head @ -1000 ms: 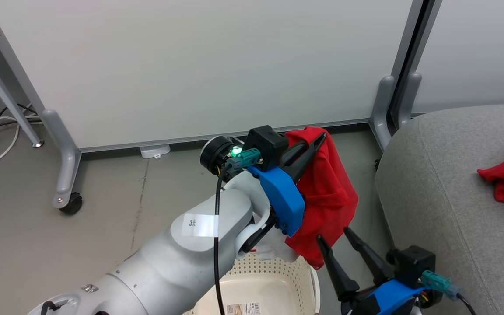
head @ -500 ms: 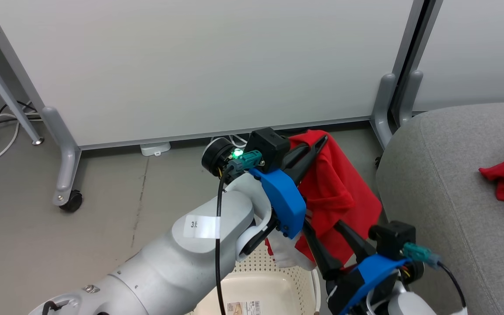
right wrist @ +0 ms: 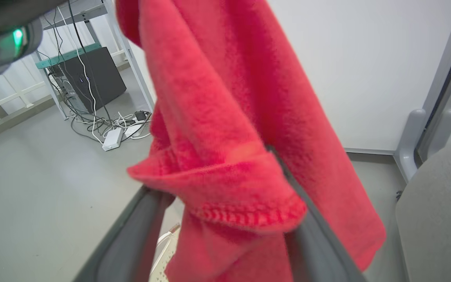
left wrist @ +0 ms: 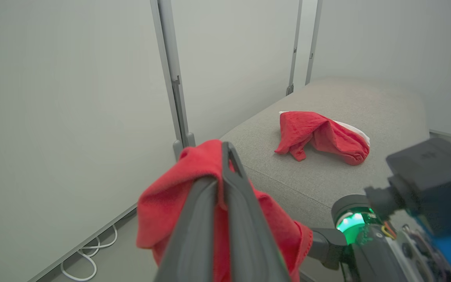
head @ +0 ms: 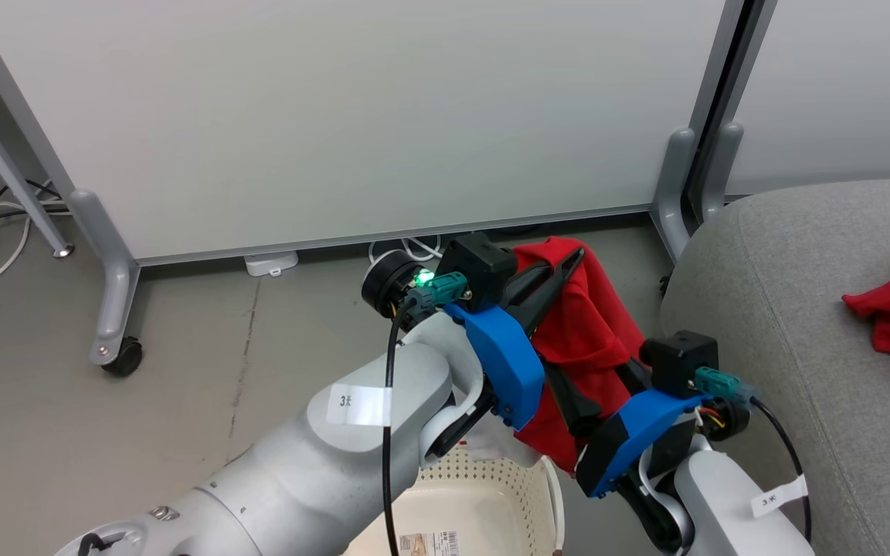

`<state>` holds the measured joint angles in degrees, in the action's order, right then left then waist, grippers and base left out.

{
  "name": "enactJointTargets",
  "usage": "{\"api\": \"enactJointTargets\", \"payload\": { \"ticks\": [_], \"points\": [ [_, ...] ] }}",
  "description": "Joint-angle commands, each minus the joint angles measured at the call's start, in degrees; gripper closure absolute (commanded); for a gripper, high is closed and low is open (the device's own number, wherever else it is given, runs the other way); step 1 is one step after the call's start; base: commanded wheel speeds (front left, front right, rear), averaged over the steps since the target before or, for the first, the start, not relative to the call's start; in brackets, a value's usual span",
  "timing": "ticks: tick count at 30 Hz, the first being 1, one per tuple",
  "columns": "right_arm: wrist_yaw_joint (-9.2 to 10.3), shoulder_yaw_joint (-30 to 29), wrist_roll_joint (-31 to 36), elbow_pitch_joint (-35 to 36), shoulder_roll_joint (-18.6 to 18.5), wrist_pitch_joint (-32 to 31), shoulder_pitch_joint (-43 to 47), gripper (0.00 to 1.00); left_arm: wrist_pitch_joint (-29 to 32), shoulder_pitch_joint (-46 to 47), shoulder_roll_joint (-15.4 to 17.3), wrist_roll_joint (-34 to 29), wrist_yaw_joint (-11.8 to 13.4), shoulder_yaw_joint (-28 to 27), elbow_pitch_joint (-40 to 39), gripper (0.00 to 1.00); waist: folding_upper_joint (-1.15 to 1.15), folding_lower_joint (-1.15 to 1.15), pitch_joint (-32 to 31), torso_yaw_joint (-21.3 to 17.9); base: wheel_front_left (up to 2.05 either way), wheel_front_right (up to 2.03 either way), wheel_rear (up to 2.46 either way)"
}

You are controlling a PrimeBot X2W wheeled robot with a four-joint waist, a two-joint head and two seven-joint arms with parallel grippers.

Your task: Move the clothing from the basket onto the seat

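Risen from beside the cream perforated basket, my right gripper spreads wide around the soft red garment that my left gripper pinches tight.

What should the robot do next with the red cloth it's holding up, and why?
Probably shut the right end effector on the hanging red cloth. Its fingers stand open on either side of the cloth, while the left end effector is shut on the top. With both gripping, the cloth could likely be carried across to the grey seat without dragging.
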<state>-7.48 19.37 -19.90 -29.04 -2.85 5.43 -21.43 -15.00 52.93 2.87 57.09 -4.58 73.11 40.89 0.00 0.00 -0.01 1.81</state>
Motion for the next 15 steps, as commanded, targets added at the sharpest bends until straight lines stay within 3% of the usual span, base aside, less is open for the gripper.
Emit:
{"api": "enactJointTargets", "payload": {
  "ticks": [1, 2, 3, 4, 5, 15],
  "points": [
    [-0.03, 0.41, -0.33, -0.57, -0.07, 0.37, -1.01, 0.0, -0.27, -0.27, 0.03, 0.37, -0.19, 0.11, -0.09, 1.0, 0.0, 0.0, -0.01, -0.02, 0.0, 0.0, 0.0],
    [-0.03, 0.86, -0.6, -1.09, -0.07, 0.38, -1.34, 0.0, -0.27, -0.27, 0.03, 0.32, -0.21, 0.15, -0.12, 1.0, 0.0, 0.0, -0.03, -0.05, 0.0, 0.0, 0.0],
    [-0.03, 1.26, -0.93, -1.58, -0.08, 0.44, -1.74, 0.28, -0.27, -0.27, 0.03, 0.27, -0.22, 0.18, -0.13, 1.0, 0.0, 0.0, -0.05, -0.07, 0.0, 0.0, 0.0],
    [-0.03, 1.6, -1.25, -1.98, -0.08, 0.59, -2.11, 0.84, -0.27, -0.28, 0.02, 0.32, -0.23, 0.22, -0.13, 1.0, 0.0, 0.0, -0.08, -0.08, 0.0, 0.0, 0.0],
    [-0.03, 1.94, -1.58, -2.37, -0.08, 0.79, -2.37, 1.0, -0.27, -0.32, 0.02, 0.38, -0.25, 0.24, -0.15, 1.0, 0.0, 0.0, -0.12, -0.11, 0.0, 0.0, 0.0],
    [-0.03, 3.49, -3.34, -5.02, -0.08, 2.17, -3.09, 1.0, -0.27, -0.69, 0.02, 0.86, -0.3, 0.34, 0.29, 1.0, 0.0, 0.0, -0.58, -0.45, 0.0, 0.0, 0.0]
  ]
}}
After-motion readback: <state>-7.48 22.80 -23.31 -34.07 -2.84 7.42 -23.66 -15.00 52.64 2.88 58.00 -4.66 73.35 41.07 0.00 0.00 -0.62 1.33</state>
